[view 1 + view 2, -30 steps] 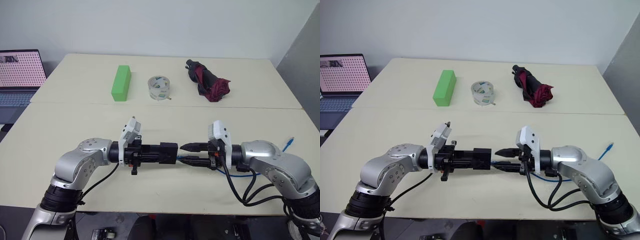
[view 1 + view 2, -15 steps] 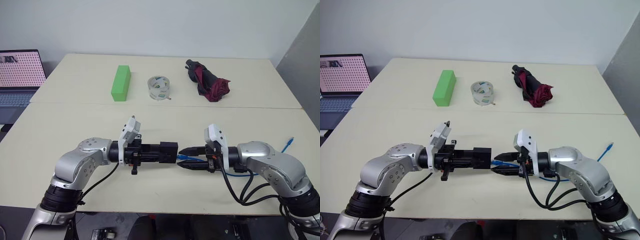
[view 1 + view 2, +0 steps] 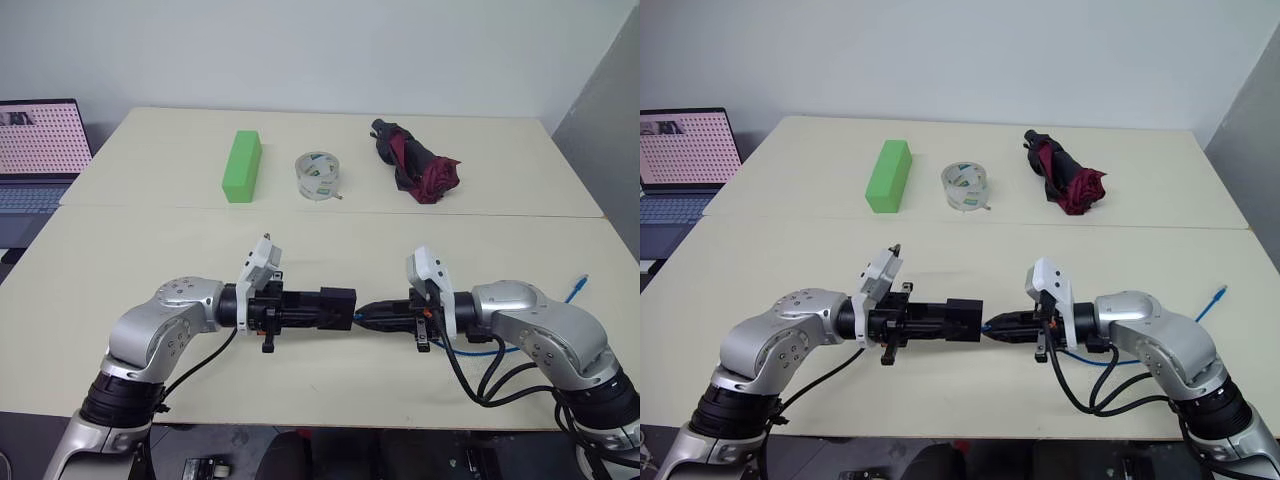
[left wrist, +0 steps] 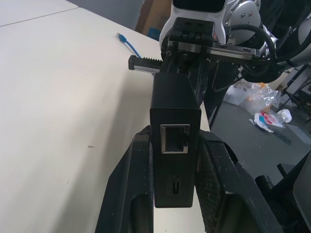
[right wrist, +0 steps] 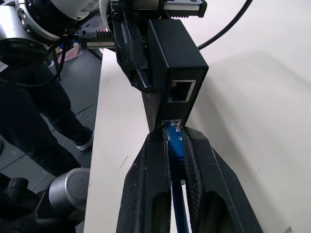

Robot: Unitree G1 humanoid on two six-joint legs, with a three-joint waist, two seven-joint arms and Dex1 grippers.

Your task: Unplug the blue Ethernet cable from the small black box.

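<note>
The small black box (image 3: 335,303) hangs above the near table, clamped between the fingers of my left gripper (image 4: 176,136), which is shut on its sides. One empty port on the box faces the left wrist camera. The blue Ethernet cable (image 5: 174,141) is plugged into the box's lower port, below a second empty port. My right gripper (image 5: 172,133) is shut on the cable right at the plug, its fingertips almost touching the box. From there the cable trails under my right arm to its loose far plug (image 3: 577,290) on the table.
At the back of the table lie a green block (image 3: 242,165), a roll of clear tape (image 3: 319,175) and a folded dark red umbrella (image 3: 415,160). A laptop (image 3: 35,150) stands off the left edge. Black robot wires (image 3: 500,375) hang under my right arm.
My right gripper's fingers, open a second ago, came around the blue cable beside the box and have closed on it. The left gripper and the box have kept still.
</note>
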